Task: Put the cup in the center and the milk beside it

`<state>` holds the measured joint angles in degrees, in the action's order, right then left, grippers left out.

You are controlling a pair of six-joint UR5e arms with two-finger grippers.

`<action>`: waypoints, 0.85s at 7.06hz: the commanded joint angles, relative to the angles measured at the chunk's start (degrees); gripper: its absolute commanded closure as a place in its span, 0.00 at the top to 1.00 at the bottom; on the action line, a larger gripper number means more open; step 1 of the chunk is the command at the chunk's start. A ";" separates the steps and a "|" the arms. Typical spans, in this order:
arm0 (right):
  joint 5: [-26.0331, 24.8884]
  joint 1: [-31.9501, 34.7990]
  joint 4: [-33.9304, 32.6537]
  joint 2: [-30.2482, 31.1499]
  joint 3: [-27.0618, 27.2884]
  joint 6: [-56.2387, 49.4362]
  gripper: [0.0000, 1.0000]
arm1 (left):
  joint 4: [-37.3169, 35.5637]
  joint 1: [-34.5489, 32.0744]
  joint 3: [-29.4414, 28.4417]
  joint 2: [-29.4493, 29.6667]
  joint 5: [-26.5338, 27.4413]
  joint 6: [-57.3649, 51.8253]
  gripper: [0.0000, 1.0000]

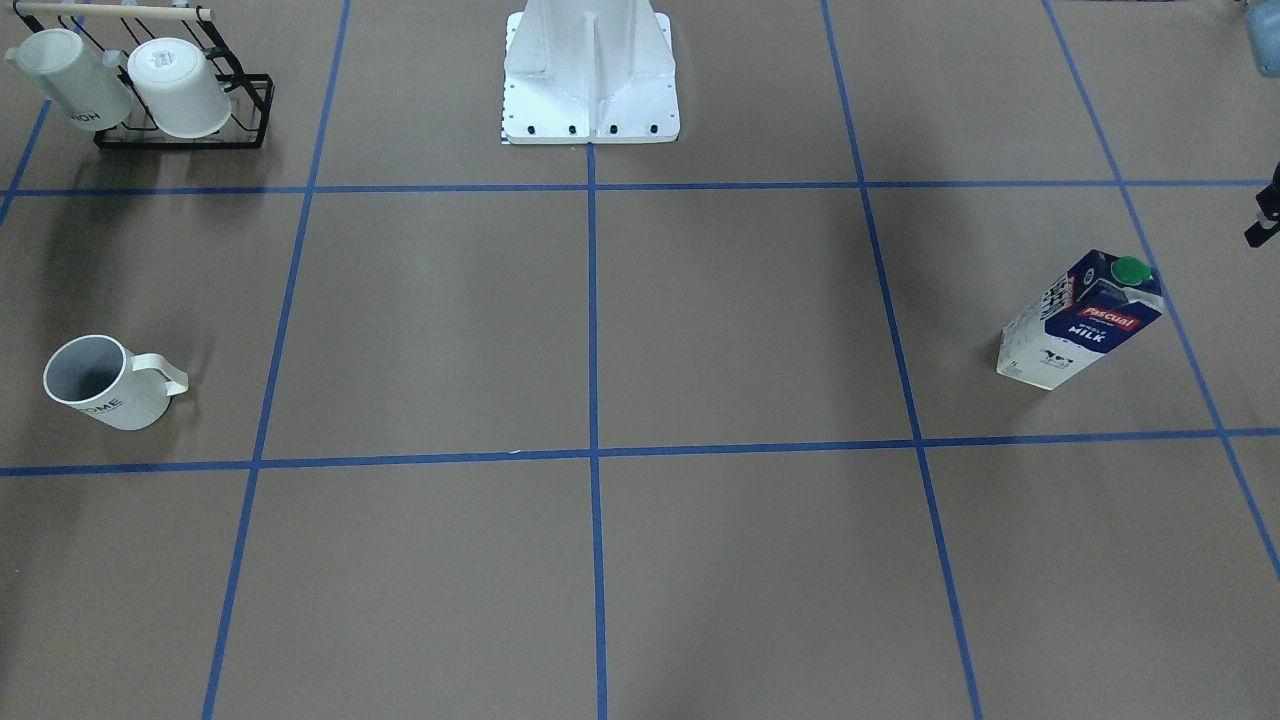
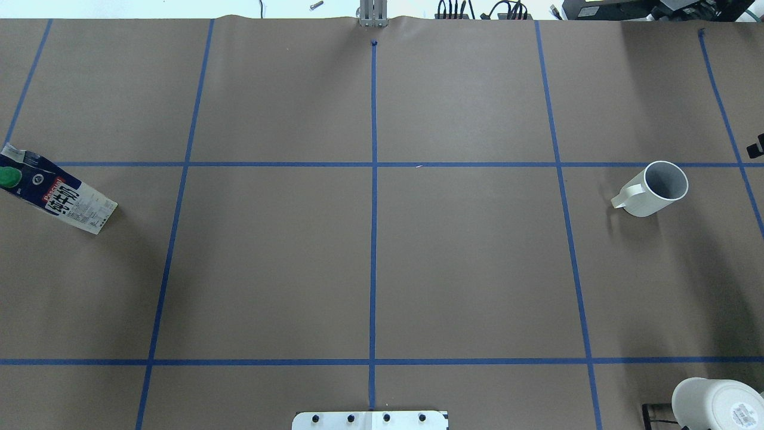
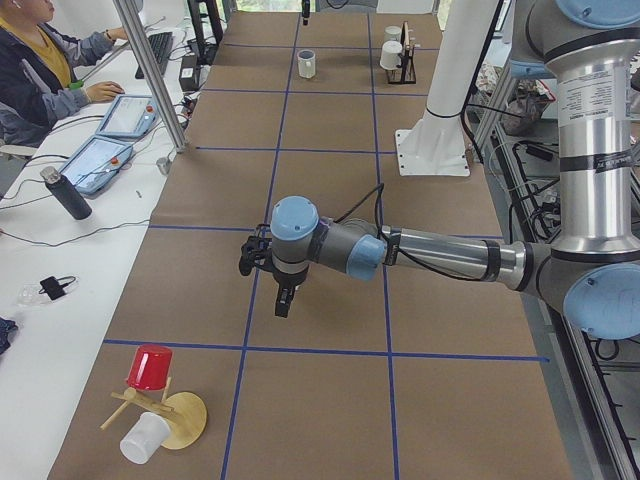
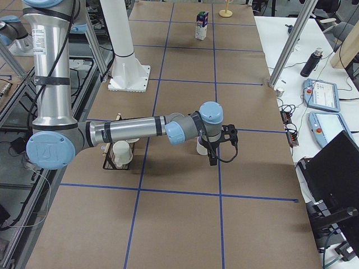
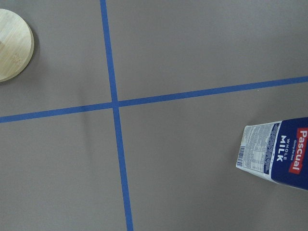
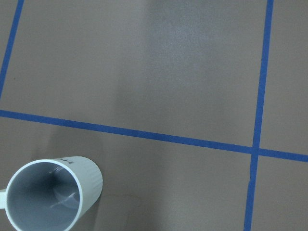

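The cup (image 1: 100, 385) stands upright on the brown table at the robot's right; it also shows in the overhead view (image 2: 653, 188) and at the bottom left of the right wrist view (image 6: 48, 199). The milk (image 1: 1085, 320) stands upright at the robot's left, also in the overhead view (image 2: 59, 194) and at the right edge of the left wrist view (image 5: 279, 151). My left gripper (image 3: 283, 298) hangs above the table near the milk. My right gripper (image 4: 213, 156) hangs well above the table, off to the side of the cup. I cannot tell whether either is open or shut.
A black wire rack (image 1: 185, 125) with two white mugs stands behind the cup, near the robot. A wooden stand (image 3: 175, 420) with a red and a white cup stands beyond the milk. The white robot base (image 1: 590, 100) is at the middle. An operator sits at a side desk.
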<state>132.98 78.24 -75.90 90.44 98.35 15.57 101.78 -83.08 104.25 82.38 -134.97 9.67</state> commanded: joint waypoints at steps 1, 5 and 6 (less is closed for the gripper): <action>0.00 -0.45 0.48 0.00 -0.18 -0.10 1.00 | 0.52 0.02 0.07 -0.02 0.06 0.00 0.98; 0.09 -1.68 1.45 0.00 -0.18 0.08 1.00 | 1.40 -0.06 0.25 -0.46 -0.03 0.00 0.98; 0.96 -2.38 1.71 0.00 -0.18 0.43 1.00 | 2.10 -0.06 -0.19 -0.72 0.06 0.09 0.98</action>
<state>133.23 76.53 -74.45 90.44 98.16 15.71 103.11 -83.11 104.38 81.91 -134.98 9.69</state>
